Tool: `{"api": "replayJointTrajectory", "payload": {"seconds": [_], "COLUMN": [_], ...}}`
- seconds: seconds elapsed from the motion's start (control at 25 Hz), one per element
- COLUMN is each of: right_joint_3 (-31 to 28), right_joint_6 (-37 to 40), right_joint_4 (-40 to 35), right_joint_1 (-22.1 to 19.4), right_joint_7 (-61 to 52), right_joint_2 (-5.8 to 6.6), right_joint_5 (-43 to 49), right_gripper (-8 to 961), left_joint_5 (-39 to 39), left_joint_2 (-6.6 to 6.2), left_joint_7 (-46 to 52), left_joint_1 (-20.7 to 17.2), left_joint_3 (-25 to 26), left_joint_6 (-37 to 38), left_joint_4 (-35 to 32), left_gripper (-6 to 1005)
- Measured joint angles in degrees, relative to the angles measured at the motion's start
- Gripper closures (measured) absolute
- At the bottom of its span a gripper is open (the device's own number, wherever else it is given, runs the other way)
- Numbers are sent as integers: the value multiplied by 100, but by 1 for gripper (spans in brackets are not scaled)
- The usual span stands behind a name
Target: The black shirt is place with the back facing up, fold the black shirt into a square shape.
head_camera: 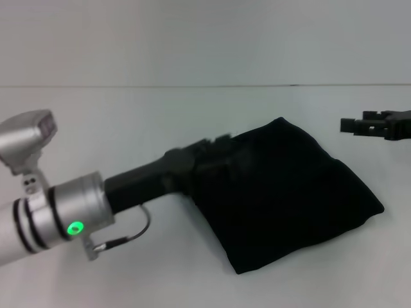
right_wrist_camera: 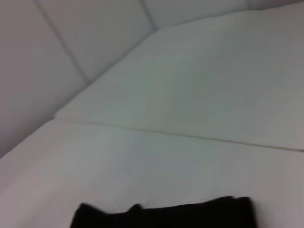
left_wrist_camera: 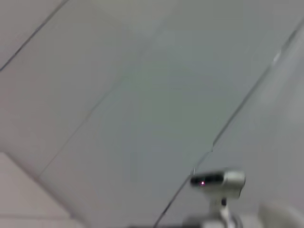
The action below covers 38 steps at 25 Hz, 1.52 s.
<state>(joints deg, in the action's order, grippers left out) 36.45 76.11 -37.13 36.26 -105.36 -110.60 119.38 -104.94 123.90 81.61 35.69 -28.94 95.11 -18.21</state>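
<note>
The black shirt (head_camera: 282, 192) lies on the white table as a folded, roughly four-sided bundle right of centre in the head view. My left gripper (head_camera: 209, 154) reaches in from the left and sits above the bundle's upper left edge. Its fingertips blend into the dark fabric behind them, but it is open and not holding the shirt. My right gripper (head_camera: 353, 125) hovers apart from the shirt, above the table at the far right. The left wrist view shows only walls and my right arm's wrist camera (left_wrist_camera: 217, 181). A black strip (right_wrist_camera: 161, 214) fills the right wrist view's edge; it is the shirt.
The white table (head_camera: 128, 115) spreads to the left, behind and in front of the shirt. A pale wall (head_camera: 205, 38) rises behind the table's back edge. My left arm's silver wrist with a green light (head_camera: 76, 226) crosses the front left.
</note>
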Motion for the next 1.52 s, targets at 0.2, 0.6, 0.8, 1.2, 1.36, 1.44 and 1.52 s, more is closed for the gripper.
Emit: {"api": "replayJointTrajectory", "payload": {"seconds": [0.2, 0.6, 0.8, 1.2, 1.36, 1.44, 1.52], "right_joint_3": [15, 934, 1136, 1495, 1829, 1940, 2042], "right_joint_6": [546, 1111, 1117, 754, 514, 372, 253], "right_joint_4": [-139, -396, -507, -537, -572, -584, -586], "right_joint_1": [48, 214, 465, 1023, 1127, 1166, 1203], "right_joint_7": [790, 1413, 1376, 1395, 1376, 1375, 1371], "right_joint_2": [-62, -62, -87, -406, -583, -667, -724], "right_joint_5": [-1, 77, 687, 1418, 1575, 1673, 1758], "right_gripper": [138, 210, 209, 210, 210, 210, 210], "left_joint_5": [-142, -676, -915, -1227, -1230, -1230, -1219], "left_joint_2": [-1, 18, 29, 30, 30, 29, 27], "left_joint_7": [-564, -1093, -1079, -1072, -1063, -1052, -1012], "left_joint_1": [-543, -718, -752, -761, -752, -751, -744], "left_joint_3": [-639, -694, -700, -684, -683, -665, -660], "left_joint_6": [18, 143, 271, 295, 298, 299, 301], "left_joint_4": [-706, -781, -750, -758, -754, -754, -753], "left_gripper": [106, 107, 107, 108, 109, 109, 109]}}
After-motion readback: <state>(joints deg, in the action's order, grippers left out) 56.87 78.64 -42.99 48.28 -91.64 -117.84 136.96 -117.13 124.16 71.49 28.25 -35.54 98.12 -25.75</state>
